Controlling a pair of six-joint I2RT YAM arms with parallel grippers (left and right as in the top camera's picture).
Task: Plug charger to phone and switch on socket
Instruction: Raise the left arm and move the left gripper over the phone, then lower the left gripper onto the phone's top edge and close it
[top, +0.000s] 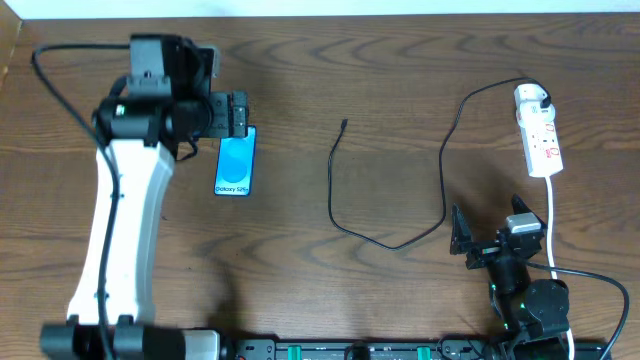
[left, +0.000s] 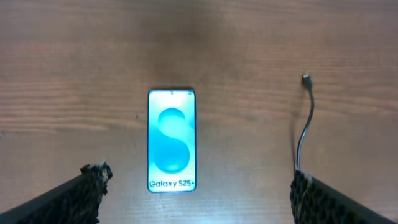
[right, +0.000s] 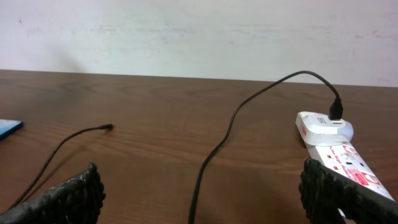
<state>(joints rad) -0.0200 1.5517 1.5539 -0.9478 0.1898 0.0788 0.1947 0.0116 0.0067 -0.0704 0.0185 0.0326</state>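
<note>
Looking through the left wrist camera, I see the phone (left: 171, 140) lying flat on the table (top: 300, 300), blue screen lit, its lower end between the wide-spread fingers of my left end effector (left: 199, 183), which grips nothing. Only the overhead view shows the charger (top: 335, 190) along its whole run: free tip well apart from the phone, far end plugged in at the socket (top: 540, 135). The right wrist view shows the right end effector (right: 200, 186) also spread wide and empty, near the socket.
</note>
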